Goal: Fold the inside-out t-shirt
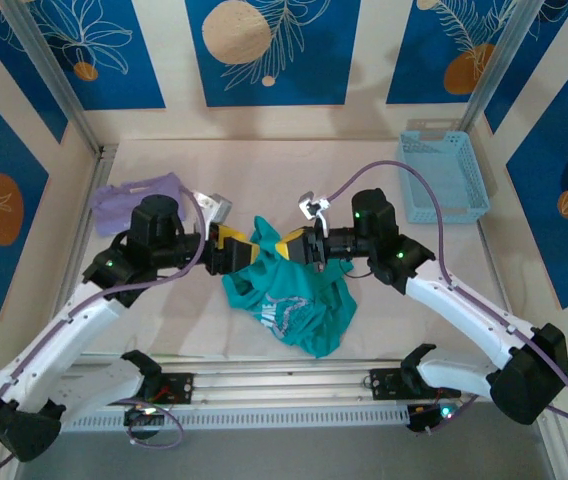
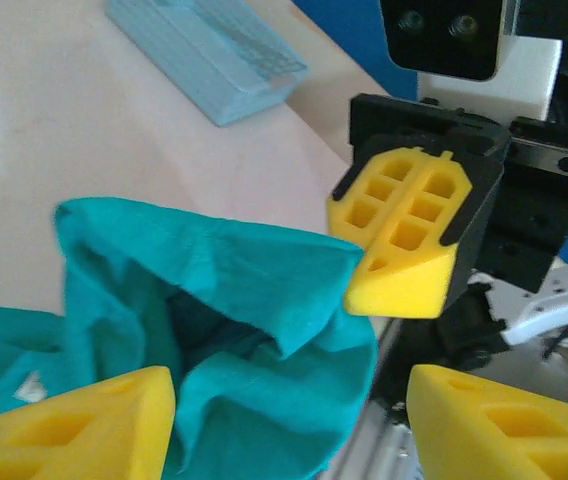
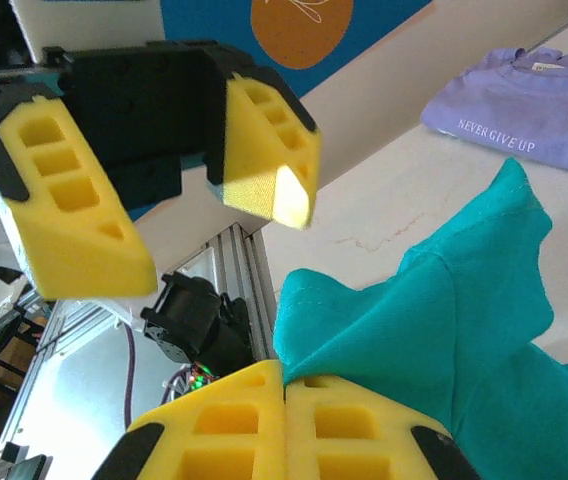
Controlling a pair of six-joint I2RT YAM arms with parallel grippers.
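The inside-out t-shirt [image 1: 294,300] is teal and lies crumpled mid-table, with a pale print showing near its front edge and one bunch lifted between the two arms. My right gripper [image 1: 286,248] is shut on an edge of the t-shirt [image 3: 464,330]; in the right wrist view its yellow fingers [image 3: 234,430] press together on a hemmed fold. My left gripper [image 1: 247,252] faces it a short way off and stands open. In the left wrist view, loose folds of the t-shirt [image 2: 224,300] hang between its spread fingers [image 2: 64,425], touching neither pad firmly.
A folded lavender garment [image 1: 134,200] lies at the back left, close behind the left arm. A light blue basket [image 1: 444,175] stands at the back right. An aluminium rail [image 1: 284,375] runs along the near table edge.
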